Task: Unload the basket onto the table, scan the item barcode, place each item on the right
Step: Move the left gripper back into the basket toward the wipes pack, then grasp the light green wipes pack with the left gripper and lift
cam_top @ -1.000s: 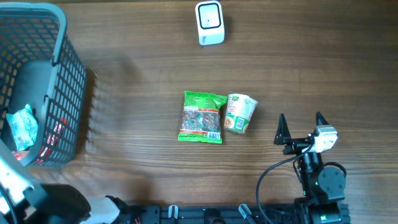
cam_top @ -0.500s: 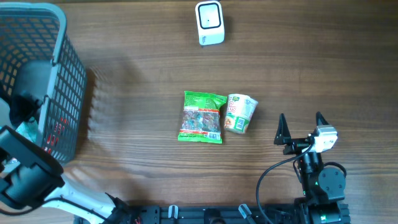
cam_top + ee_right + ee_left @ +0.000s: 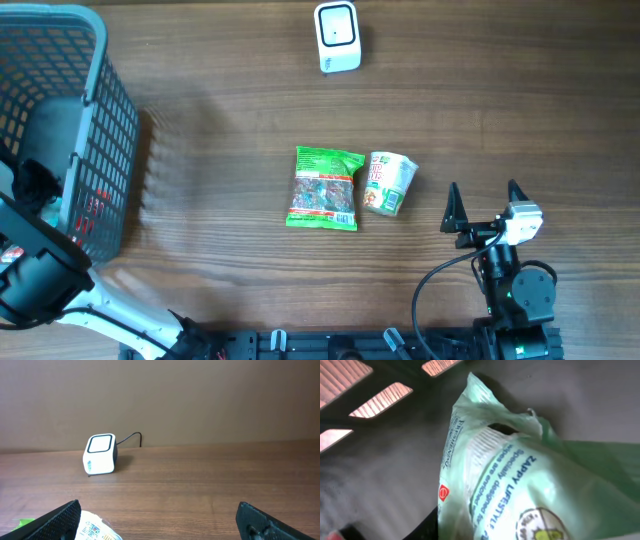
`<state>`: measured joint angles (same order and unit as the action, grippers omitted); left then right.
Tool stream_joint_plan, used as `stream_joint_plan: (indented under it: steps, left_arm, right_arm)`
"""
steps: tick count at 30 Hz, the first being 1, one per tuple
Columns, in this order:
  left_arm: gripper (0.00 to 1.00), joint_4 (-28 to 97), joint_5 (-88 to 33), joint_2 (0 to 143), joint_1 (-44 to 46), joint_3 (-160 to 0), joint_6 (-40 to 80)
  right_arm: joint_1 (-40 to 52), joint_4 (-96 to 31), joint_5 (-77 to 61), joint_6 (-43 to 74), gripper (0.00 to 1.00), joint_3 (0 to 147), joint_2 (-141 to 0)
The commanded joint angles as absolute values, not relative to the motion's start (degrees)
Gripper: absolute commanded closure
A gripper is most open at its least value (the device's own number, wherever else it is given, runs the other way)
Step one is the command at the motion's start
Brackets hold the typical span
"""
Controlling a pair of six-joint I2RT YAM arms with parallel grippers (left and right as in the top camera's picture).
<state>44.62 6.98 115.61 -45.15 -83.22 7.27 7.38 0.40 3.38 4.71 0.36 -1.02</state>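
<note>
A pale green packet (image 3: 530, 475) with blue lettering fills the left wrist view, lying crumpled on the grey basket floor. My left gripper (image 3: 35, 190) reaches down into the grey basket (image 3: 100, 110) and is shut on the packet; one dark finger (image 3: 427, 527) shows against its left edge, the other is hidden. The white scanner (image 3: 336, 37) stands at the far middle of the table, also in the right wrist view as the scanner (image 3: 101, 454). My right gripper (image 3: 484, 205) rests open near the front right, nothing between its fingers.
A green snack bag (image 3: 323, 189) and a tipped noodle cup (image 3: 387, 182) lie mid-table, left of the right gripper. The cup (image 3: 97, 527) shows by the right gripper's left finger. Red items lie in the basket. The scanner's cable runs off behind it.
My left arm has come down into the basket over the pale green packet and its jaws have closed in on it. The right arm has not moved.
</note>
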Motion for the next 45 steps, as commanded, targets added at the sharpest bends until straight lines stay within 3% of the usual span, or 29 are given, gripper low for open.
stream_joint_plan:
  steps: [1, 13, 18, 23, 29, 40, 43, 45]
  left_arm:
    - [0.68, 45.9, 5.4, 111.3, -43.7, -86.7, 9.6]
    - [0.72, 49.8, 4.8, 78.2, -32.4, -96.3, 19.1]
    - [0.66, 64.3, 4.6, 68.4, -16.2, -96.3, 20.0]
    - [0.65, 72.1, 4.6, 70.0, -1.7, -94.0, 20.2]
    - [0.64, 72.6, 4.6, 74.7, 6.2, -84.6, 21.7]
    - [0.63, 50.2, 4.6, 88.4, 18.4, -60.2, 26.0]
    - [0.53, 46.8, 4.6, 92.7, 20.1, -58.4, 26.0]
    - [0.39, 45.9, 4.7, 93.1, 20.1, -58.5, 26.0]
  right_arm:
    - [7.2, 0.6, 2.7, 4.5, 0.00, 0.3, -0.8]
    - [7.2, 0.6, 2.7, 4.5, 0.00, 0.3, -0.8]
    - [7.2, 0.6, 2.7, 4.5, 0.00, 0.3, -0.8]
    - [7.2, 0.6, 2.7, 4.5, 0.00, 0.3, -0.8]
    - [7.2, 0.6, 2.7, 4.5, 0.00, 0.3, -0.8]
    - [7.2, 0.6, 2.7, 4.5, 0.00, 0.3, -0.8]
    - [7.2, 0.6, 2.7, 4.5, 0.00, 0.3, -0.8]
    - [7.2, 0.6, 2.7, 4.5, 0.00, 0.3, -0.8]
